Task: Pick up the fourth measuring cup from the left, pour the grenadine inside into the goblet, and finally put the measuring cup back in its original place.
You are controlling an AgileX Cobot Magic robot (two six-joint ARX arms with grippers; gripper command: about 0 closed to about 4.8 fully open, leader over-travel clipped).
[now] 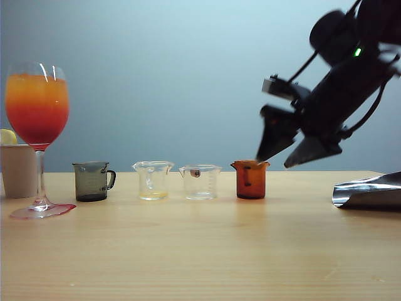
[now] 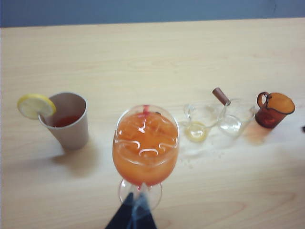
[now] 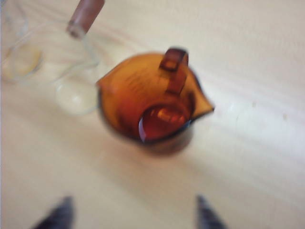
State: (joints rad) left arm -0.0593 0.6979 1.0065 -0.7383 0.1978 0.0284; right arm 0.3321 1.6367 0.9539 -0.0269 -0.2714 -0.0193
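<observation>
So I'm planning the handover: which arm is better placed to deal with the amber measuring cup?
The right: its open right gripper hovers just above the amber measuring cup. The left gripper sits far off by the goblet.

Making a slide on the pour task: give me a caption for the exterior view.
Right hand open above the amber measuring cup, fourth in the row; filled goblet far left.

On a pale wood-grain table (image 1: 200, 251) before a grey-blue backdrop, the goblet (image 1: 37, 110) glows orange at the top, shading to deep red below. To its right stand a smoky grey cup (image 1: 93, 181), two clear colourless cups (image 1: 153, 180) and the amber-orange fourth measuring cup (image 1: 251, 179). A yellow lemon slice (image 2: 35, 105) tops a beige cup (image 2: 66, 120). The right gripper (image 1: 299, 152) is black.
</observation>
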